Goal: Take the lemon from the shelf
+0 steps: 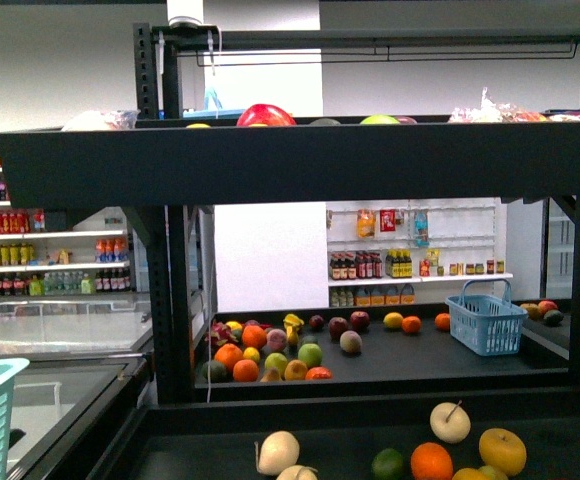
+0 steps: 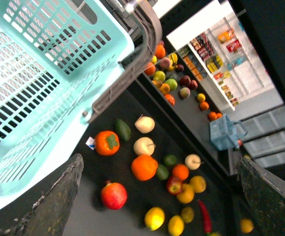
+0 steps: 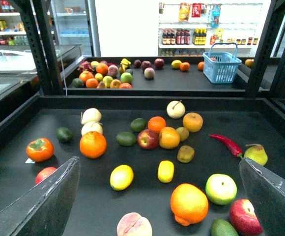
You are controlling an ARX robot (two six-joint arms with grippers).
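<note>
The right hand point(image 3: 157, 160) is hanging low over the near tier of the shelf point(image 3: 231, 123). Its fingers point(image 3: 49, 201) are standing wide apart and gripping nothing. I judge it is being kept released so it can come down over a fruit. The lemon point(image 3: 122, 177) is lying on that tier just ahead of this hand. It is touching none of its neighbours, so a grasp is looking unobstructed. A blockier yellow fruit point(image 3: 165, 171) is lying near it, and I cannot tell whether that is a second lemon.

The left hand point(image 2: 160, 158) is likewise hanging released and empty. It is sitting beside a teal basket point(image 2: 44, 73), which is probably waiting there to receive the pick. Both hands' fingers are being cut off by the picture edges.

In the front view neither hand is showing, and the lemon is falling below the lower edge. Farther back, a second tier is carrying a fruit pile and a blue basket point(image 1: 485, 322). The top tier's raised edge point(image 1: 300, 160) is hiding most of what is lying there. The wall bottles point(image 1: 370, 265) beyond are too small to make out.
</note>
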